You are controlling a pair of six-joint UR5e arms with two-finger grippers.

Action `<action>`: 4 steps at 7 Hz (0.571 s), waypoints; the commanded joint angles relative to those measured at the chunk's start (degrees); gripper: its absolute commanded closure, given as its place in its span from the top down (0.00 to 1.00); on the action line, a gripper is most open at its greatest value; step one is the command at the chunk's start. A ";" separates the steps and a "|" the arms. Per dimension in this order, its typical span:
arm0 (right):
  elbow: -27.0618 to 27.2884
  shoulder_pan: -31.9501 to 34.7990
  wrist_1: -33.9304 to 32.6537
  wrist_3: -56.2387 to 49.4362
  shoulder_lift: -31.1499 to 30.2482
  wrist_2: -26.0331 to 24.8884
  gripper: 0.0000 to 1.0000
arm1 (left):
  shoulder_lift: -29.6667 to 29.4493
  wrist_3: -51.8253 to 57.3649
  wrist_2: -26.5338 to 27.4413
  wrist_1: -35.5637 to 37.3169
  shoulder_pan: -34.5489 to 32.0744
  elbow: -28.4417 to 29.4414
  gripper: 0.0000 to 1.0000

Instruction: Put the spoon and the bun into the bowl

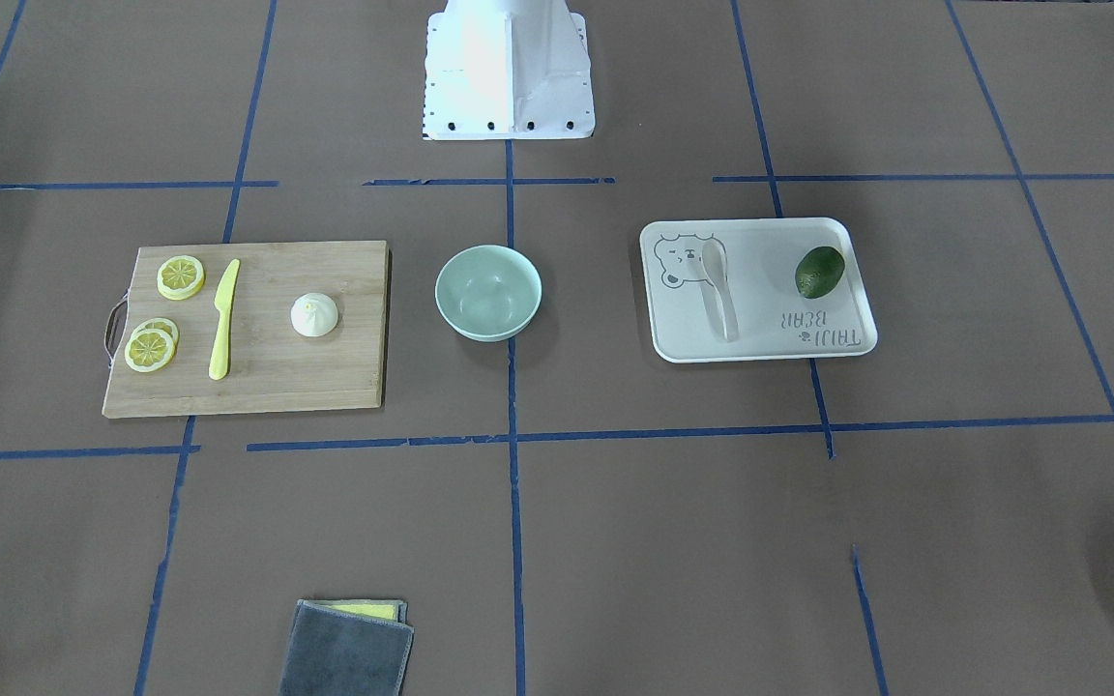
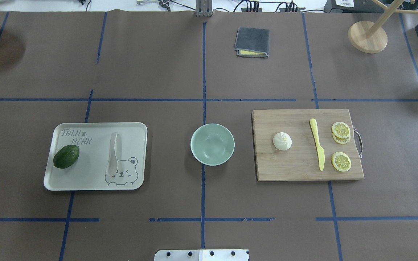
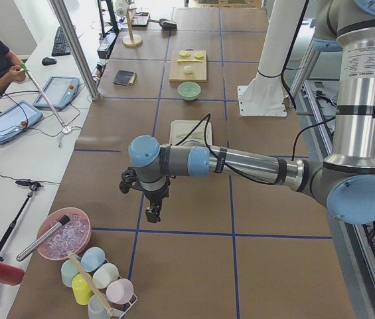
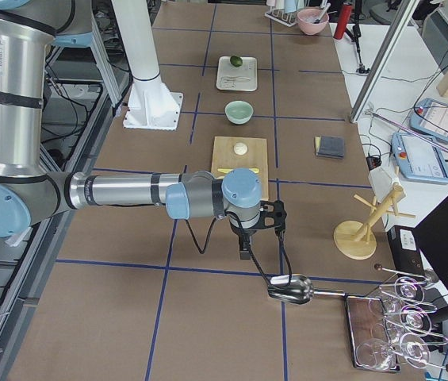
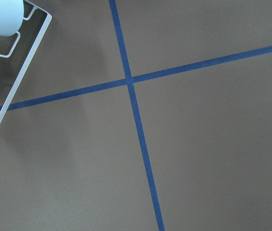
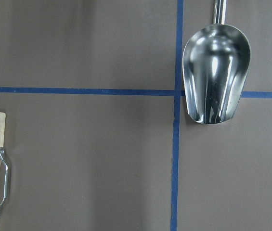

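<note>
The pale spoon [image 2: 113,154] lies on the white bear-print tray [image 2: 85,174] on the robot's left side. The white pleated bun [image 2: 282,141] sits on the wooden cutting board [image 2: 296,166] on the right. The mint-green bowl [image 2: 212,144] stands empty between them. My left gripper [image 3: 152,214] shows only in the exterior left view, hanging over bare table well short of the tray; it is open. My right gripper [image 4: 244,252] shows only in the exterior right view, past the board's handle end; it is also open.
An avocado [image 2: 66,156] lies on the tray. A yellow knife [image 2: 317,148] and lemon slices [image 2: 341,161] lie on the board. A folded grey cloth [image 2: 251,42] lies at the far side. A metal scoop [image 6: 216,72] lies below the right wrist, a cup rack [image 5: 1,62] below the left.
</note>
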 commanded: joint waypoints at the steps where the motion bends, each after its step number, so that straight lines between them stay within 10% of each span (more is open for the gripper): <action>1: 0.26 -0.13 0.10 0.08 0.13 -0.77 1.00 | -0.04 0.04 0.00 -3.39 0.00 -0.34 1.00; 4: 0.96 -0.48 1.93 0.79 2.58 -0.69 1.00 | -1.18 -4.48 0.00 -19.99 2.97 -2.17 1.00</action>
